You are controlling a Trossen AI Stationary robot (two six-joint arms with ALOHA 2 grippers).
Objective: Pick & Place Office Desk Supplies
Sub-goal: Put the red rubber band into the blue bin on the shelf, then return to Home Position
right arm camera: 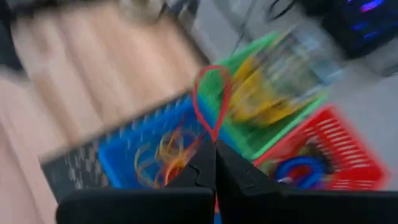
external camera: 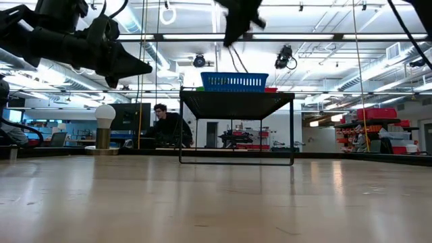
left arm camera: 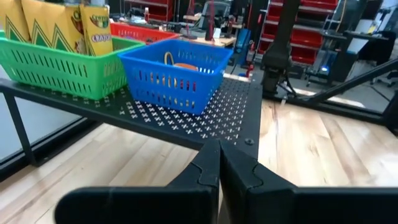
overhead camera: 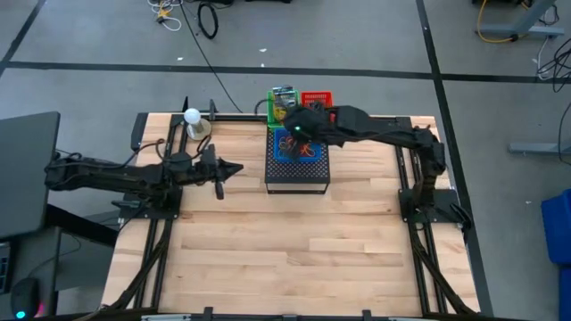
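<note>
A black mesh stand (overhead camera: 297, 176) at the table's far middle carries a blue basket (left arm camera: 174, 74) with tan and orange rubber bands (right arm camera: 165, 155) in it. Behind it stand a green basket (left arm camera: 59, 65) of yellow crayon boxes (left arm camera: 93, 28) and a red basket (right arm camera: 323, 149) with blue rings (right arm camera: 298, 168). My right gripper (right arm camera: 214, 146) hangs high above the blue basket (overhead camera: 299, 147), shut on a red rubber band (right arm camera: 211, 93). My left gripper (left arm camera: 219, 155) (overhead camera: 234, 168) is shut with nothing in it, level, left of the stand. My right gripper pinches one end of the red rubber band's loop (right arm camera: 213, 134) between its two fingertips. The fingers slant downward over the blue basket. The rest of the loop stands out past the fingertips as an open oval, lifted clear of the baskets.
A white light bulb on a base (overhead camera: 192, 120) stands at the far left of the table, behind my left arm. Bare wood (overhead camera: 294, 259) fills the near half of the table. Beyond the far edge a person (external camera: 165, 125) sits in the room.
</note>
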